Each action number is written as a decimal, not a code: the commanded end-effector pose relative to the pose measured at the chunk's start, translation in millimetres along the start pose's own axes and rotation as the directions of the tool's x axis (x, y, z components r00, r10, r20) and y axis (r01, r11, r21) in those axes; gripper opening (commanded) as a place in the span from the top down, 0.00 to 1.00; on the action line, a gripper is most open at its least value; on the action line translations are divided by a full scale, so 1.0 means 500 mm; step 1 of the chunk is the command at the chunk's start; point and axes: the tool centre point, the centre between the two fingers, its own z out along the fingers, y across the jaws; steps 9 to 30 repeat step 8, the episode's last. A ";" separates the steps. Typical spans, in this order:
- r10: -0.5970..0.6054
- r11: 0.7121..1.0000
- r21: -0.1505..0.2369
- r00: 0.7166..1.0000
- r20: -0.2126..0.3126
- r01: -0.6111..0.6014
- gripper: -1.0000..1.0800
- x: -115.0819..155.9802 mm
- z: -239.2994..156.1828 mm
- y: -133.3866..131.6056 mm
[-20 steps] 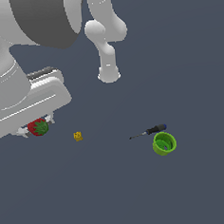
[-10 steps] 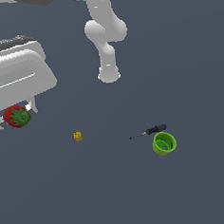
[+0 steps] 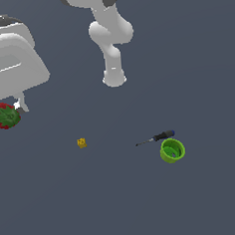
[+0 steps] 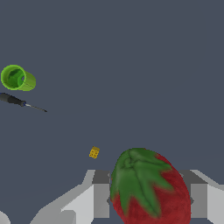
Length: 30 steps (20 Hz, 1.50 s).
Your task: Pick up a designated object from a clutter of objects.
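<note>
The strawberry is seen at the exterior view's left edge, clamped in the hand beneath the large white body of the wrist, and it appears lifted clear of the desk, with no contact visible between the fruit and the dark surface. In the wrist view the strawberry fills the space between the two grey fingers, which are pressed against its red sides, its green leafy top being turned toward the camera; the hand is thus closed on the fruit. Nearest in the exterior view, the green cup is found on the desk toward the exterior view's right, standing upright with its open mouth shown. Just beyond it and touching or almost touching its rim, the screwdriver is laid flat, its dark handle next to the cup and its thin shaft pointed toward the exterior view's left. At about the same depth, the small yellow block is set by itself, well apart from the cup and screwdriver and nearer to the held fruit. Farther back, the white base of the arm is planted on the desk, with its links rising out of the picture.
</note>
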 end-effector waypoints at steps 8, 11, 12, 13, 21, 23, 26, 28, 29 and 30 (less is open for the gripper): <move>0.000 1.000 0.000 1.000 0.000 0.000 1.00 0.002 -0.013 0.004; 0.000 1.000 0.000 1.000 0.000 0.000 1.00 0.002 -0.013 0.004; 0.000 1.000 0.000 1.000 0.000 0.000 1.00 0.002 -0.013 0.004; 0.000 1.000 0.000 1.000 0.000 0.000 1.00 0.002 -0.013 0.004; 0.000 1.000 0.000 1.000 0.000 0.000 1.00 0.002 -0.013 0.004; 0.000 1.000 0.000 1.000 0.000 0.000 1.00 0.002 -0.013 0.004; 0.000 1.000 0.000 1.000 0.000 0.000 1.00 0.002 -0.013 0.004; 0.000 1.000 0.000 1.000 0.000 0.000 1.00 0.002 -0.013 0.004; 0.000 1.000 0.000 1.000 0.000 0.000 1.00 0.002 -0.013 0.004; 0.000 1.000 0.000 1.000 0.000 0.000 1.00 0.002 -0.013 0.004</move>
